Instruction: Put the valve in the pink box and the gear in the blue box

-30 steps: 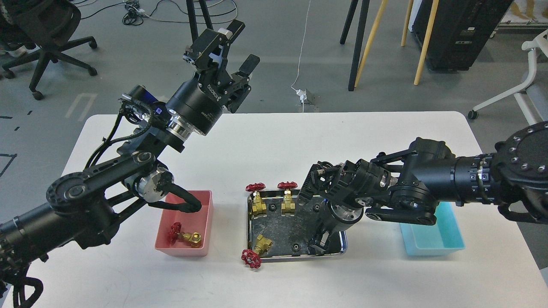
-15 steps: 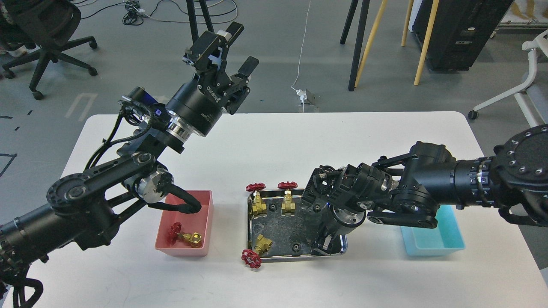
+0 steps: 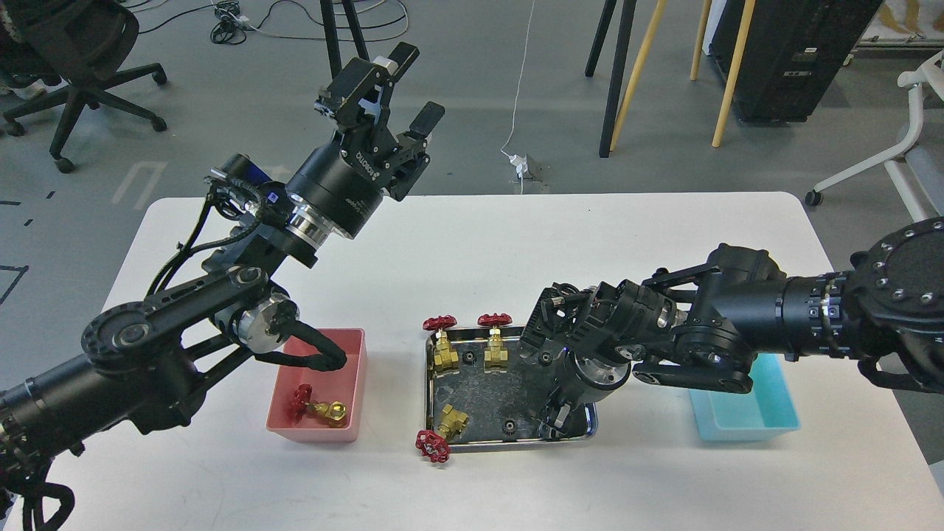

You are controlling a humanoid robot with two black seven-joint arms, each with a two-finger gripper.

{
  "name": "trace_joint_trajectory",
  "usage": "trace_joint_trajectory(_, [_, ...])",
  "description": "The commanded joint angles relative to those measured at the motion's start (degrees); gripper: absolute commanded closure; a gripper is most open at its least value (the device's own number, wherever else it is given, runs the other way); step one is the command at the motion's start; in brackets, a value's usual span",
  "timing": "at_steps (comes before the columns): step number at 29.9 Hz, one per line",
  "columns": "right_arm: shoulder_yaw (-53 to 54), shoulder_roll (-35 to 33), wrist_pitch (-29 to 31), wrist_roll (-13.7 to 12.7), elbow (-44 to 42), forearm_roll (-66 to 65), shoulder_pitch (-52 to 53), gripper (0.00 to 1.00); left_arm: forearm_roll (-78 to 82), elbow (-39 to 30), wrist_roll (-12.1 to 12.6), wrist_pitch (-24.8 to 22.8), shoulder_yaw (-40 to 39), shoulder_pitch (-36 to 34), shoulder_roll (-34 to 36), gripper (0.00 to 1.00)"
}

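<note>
Lower centre of the frame: a valve (image 3: 441, 434) lies tipped over the front-left corner of the steel tray (image 3: 428, 383), its red wheel out over the rim on the white table (image 3: 516, 243). A small black gear (image 3: 508, 426) sits on the tray floor just right of it. Right gripper (image 3: 554, 422) is down inside the tray's front-right corner, seen dark and end-on against the reflective metal; cannot tell whether its fingers are apart or closed, or whether anything is between them. Lower left: pink box (image 3: 352, 428) holds one valve on its side, wheel to the left. Lower right: blue box (image 3: 782, 424), partly covered by the right forearm; the visible part of its floor looks bare. At the tray's back edge two more valves (image 3: 442, 346) lie side by side, with another gear (image 3: 470, 359) between them and one more (image 3: 546, 358) near the wrist. Upper left of the frame: left gripper (image 3: 404, 92) raised high beyond the table's far edge, fingers spread apart, holding nothing.
</note>
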Motion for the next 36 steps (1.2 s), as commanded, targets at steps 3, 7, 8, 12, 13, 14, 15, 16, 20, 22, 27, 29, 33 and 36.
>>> trace_joint_trajectory(3, [1.15,-0.09,0.00,-0.01,0.43,0.45,1.22,0.92,0.09,0.00,0.01,0.01,0.01,0.13,-0.01,0.17])
trace_joint_trajectory(7, [3.61,-1.57,0.00,-0.01,1.83,0.90,4.29,0.93,0.09,0.00,0.01,0.01,-0.08,0.13,-0.28,0.17])
trace_joint_trajectory(8, [4.66,-2.80,0.00,-0.01,2.62,0.90,4.91,0.93,0.09,0.00,0.01,0.01,-0.08,0.13,-0.45,0.17])
trace_joint_trajectory(12, [9.93,-10.18,0.00,-0.01,5.35,1.07,8.07,0.94,0.00,0.00,0.01,0.01,0.01,0.13,-0.72,0.17])
trace_joint_trajectory(13, [10.81,-12.63,0.00,-0.01,5.61,1.07,8.34,0.94,0.00,0.00,0.01,0.01,0.01,0.13,-0.72,0.17])
trace_joint_trajectory(14, [11.26,-15.27,0.00,-0.01,5.87,0.98,8.43,0.94,0.09,0.00,0.01,-0.08,0.01,0.13,-0.80,0.17])
trace_joint_trajectory(15, [11.26,-17.47,0.00,-0.01,6.23,0.90,8.43,0.94,0.09,0.00,0.01,0.01,0.01,0.13,-0.81,0.17])
trace_joint_trajectory(16, [11.09,-20.28,0.00,-0.01,7.10,0.63,8.43,0.94,0.00,0.00,0.01,0.01,0.01,0.13,-0.89,0.17])
trace_joint_trajectory(20, [9.25,-30.39,0.00,-0.71,10.79,-0.68,6.07,0.94,0.09,0.00,0.01,0.01,0.01,0.13,-2.38,0.16])
trace_joint_trajectory(22, [9.33,-34.09,0.00,-1.77,12.37,-2.17,3.96,0.93,0.17,0.08,0.01,0.01,0.01,0.13,-2.82,0.16])
trace_joint_trajectory(27, [9.59,-40.42,0.00,-2.65,14.14,-4.03,1.05,0.93,0.26,0.08,0.01,0.01,0.01,0.22,-3.88,0.16])
trace_joint_trajectory(29, [9.59,-41.57,0.00,-3.35,14.75,-4.29,0.26,0.93,0.26,0.08,0.01,0.01,0.01,0.22,-4.06,0.16])
trace_joint_trajectory(33, [10.03,-42.54,0.00,-3.97,15.19,-4.29,-0.97,0.89,0.26,0.08,0.01,0.01,0.01,0.22,-4.15,0.16])
trace_joint_trajectory(36, [11.87,-42.63,0.00,-4.06,15.11,-4.29,-2.90,0.60,0.35,0.08,0.01,0.01,0.09,0.22,-4.23,0.16])
